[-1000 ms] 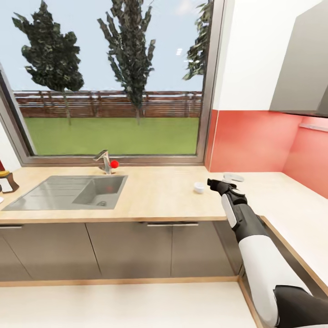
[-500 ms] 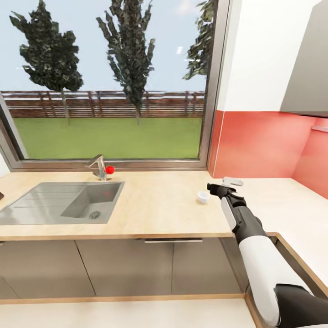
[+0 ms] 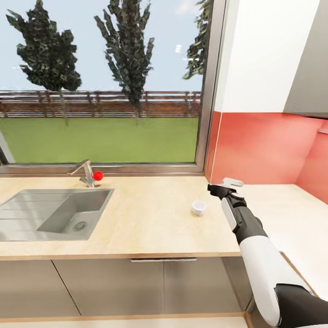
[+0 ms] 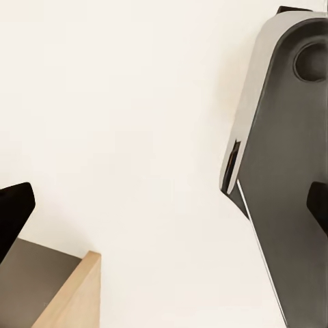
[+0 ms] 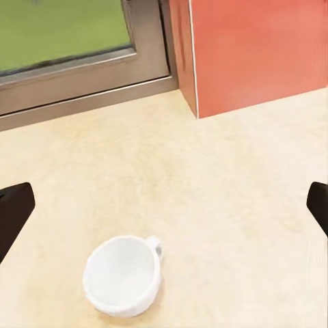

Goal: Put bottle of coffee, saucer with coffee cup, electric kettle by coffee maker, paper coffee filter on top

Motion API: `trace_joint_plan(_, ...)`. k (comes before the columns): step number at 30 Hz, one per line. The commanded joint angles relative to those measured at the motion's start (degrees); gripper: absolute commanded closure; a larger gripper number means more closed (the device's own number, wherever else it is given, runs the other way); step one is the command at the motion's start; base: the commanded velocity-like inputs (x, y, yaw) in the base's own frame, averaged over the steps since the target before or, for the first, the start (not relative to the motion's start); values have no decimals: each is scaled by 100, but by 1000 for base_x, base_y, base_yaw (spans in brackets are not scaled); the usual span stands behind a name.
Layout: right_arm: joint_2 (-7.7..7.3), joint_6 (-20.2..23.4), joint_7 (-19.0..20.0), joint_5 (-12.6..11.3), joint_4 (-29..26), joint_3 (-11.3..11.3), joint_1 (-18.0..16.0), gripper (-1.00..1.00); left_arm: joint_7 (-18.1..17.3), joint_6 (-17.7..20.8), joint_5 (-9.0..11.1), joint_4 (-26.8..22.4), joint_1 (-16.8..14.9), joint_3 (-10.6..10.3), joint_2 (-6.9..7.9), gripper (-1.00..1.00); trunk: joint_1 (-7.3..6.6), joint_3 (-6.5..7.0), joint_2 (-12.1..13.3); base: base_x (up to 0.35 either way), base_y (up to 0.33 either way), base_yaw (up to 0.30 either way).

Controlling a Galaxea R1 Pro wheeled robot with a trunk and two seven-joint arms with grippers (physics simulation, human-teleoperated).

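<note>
On the light-wood kitchen countertop (image 3: 150, 228) a small white coffee cup (image 3: 198, 207) stands upright and empty, right of the steel sink (image 3: 45, 214). My right gripper (image 3: 217, 189) hovers just beyond and to the right of it, open. In the right wrist view the coffee cup (image 5: 123, 275) sits below the gap of my right gripper (image 5: 164, 212), with its dark fingertips (image 5: 14, 215) wide apart at the frame edges. The white saucer (image 3: 233, 182) is not in view. My left gripper (image 4: 164, 208) is open over a pale surface.
A faucet (image 3: 84, 171) with a red knob stands behind the sink under a large window. A red backsplash (image 3: 264, 150) and a grey upper cabinet (image 3: 310, 68) close the right corner. Grey drawer fronts (image 3: 136, 287) run below the worktop. A grey robot part (image 4: 287, 171) shows beside the left gripper.
The head camera has moved: the sink and faucet slid left and the worktop looks nearer. The dark object at the left edge left the picture. The right gripper now sits slightly beyond the cup.
</note>
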Motion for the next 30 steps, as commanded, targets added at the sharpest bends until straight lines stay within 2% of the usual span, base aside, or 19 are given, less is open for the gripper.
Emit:
trace_joint_plan(1, 3, 19, -31, -59, -6, -4, -4, -100, 16, -10, -60, 4, -5, 48, 0, -100, 6, -13, -12, 265, -162, 0)
trace_joint_plan(5, 2, 19, -31, -62, 143, -4, -4, -100, 17, -10, -60, 4, 1, 48, 0, -100, 6, -13, -12, 141, -60, 0)
trace_joint_plan(19, 2, 11, -23, -63, 1174, 3, -4, -100, 17, -10, -60, 9, 12, 47, 0, -100, 6, -13, -12, 19, -4, 0)
trace_joint_plan(30, 2, 10, -22, -65, 1333, 4, -4, -100, 16, -10, -60, 13, 12, 41, 0, -100, 6, -13, -12, 140, 0, 0)
